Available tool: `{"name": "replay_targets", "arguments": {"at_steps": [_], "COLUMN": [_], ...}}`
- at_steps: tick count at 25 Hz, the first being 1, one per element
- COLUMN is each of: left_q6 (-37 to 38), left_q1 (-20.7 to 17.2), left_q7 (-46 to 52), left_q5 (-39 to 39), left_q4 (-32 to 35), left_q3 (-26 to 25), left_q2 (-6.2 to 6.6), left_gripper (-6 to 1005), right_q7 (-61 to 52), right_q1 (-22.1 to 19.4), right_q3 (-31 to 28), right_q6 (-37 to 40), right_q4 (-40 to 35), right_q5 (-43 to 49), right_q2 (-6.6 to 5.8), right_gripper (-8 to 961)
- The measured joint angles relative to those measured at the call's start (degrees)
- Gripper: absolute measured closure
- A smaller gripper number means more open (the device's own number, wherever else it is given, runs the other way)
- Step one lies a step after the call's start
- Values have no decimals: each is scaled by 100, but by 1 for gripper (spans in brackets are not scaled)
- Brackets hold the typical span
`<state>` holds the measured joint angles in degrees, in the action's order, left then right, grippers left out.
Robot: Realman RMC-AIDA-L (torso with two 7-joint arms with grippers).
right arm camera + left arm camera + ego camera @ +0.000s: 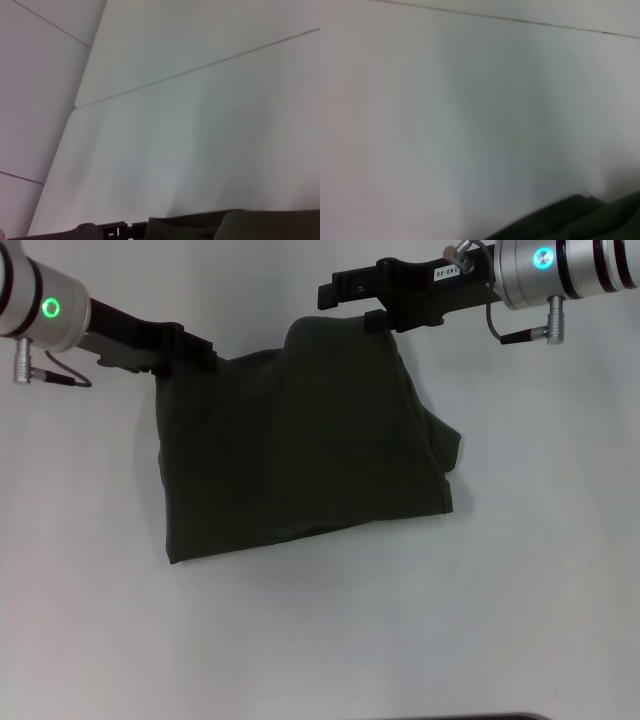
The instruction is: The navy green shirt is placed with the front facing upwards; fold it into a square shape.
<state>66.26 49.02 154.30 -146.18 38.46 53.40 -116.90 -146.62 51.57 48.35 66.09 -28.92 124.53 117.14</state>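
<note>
The navy green shirt [300, 450] lies folded on the white table, plain dark olive side up, its lettering hidden. A sleeve part bulges out at its right side. My left gripper [195, 352] is open over the shirt's far left corner. My right gripper [378, 318] is open over the far edge near the right corner, and the cloth rises there. A strip of the shirt shows in the left wrist view [580, 222] and in the right wrist view [240, 225].
The white table [320, 640] lies all round the shirt. A dark edge shows at the table's near side [480, 717]. Seams in the table top show in the right wrist view [200, 70].
</note>
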Motion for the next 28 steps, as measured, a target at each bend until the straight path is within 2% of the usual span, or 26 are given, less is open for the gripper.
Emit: {"name": "replay_targets", "arguments": {"at_steps": [6, 15, 18, 28], "left_q6": [141, 344, 359, 369], "left_q1": [94, 165, 166, 143], "left_q7": [0, 58, 63, 93], "left_q5": [-45, -107, -109, -89], "left_q4": [-14, -14, -7, 20], "left_q3": [6, 133, 107, 77], "left_q2": [-25, 11, 16, 37], "left_gripper": [295, 341, 542, 952], "right_q7": [2, 3, 3, 3], "right_q1": [-21, -26, -23, -17], "right_q3": [-6, -10, -10, -9], "right_q6": [0, -20, -32, -52], "right_q4": [-11, -51, -53, -53], "right_q5": [0, -14, -16, -18], "right_q2": [0, -9, -9, -9], "right_gripper": [55, 55, 56, 56]}}
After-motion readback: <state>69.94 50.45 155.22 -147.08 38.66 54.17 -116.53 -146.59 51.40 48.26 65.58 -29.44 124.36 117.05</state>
